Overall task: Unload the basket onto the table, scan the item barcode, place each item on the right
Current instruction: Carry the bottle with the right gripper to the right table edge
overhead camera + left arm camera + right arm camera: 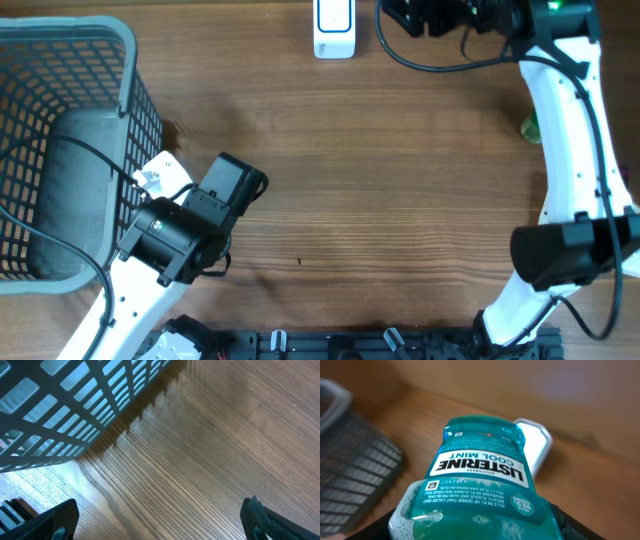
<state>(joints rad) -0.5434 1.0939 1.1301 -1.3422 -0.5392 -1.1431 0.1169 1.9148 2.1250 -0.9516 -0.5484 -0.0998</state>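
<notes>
A teal Listerine mouthwash bottle (482,480) fills the right wrist view, label up and its base pointing away. My right gripper (480,532) is shut on its upper body, a dark finger on each side. Just beyond the bottle's far end stands the white scanner (536,442). In the overhead view the scanner (334,28) sits at the table's far edge, with my right gripper (415,15) close to its right; the bottle is hidden under the arm there. My left gripper (240,182) hovers open over bare wood beside the basket, nothing between its fingers (55,520).
A grey plastic basket (120,40) with nothing inside takes up the left side; its wall (75,410) is close to the left gripper. A small green thing (530,128) peeks from behind the right arm.
</notes>
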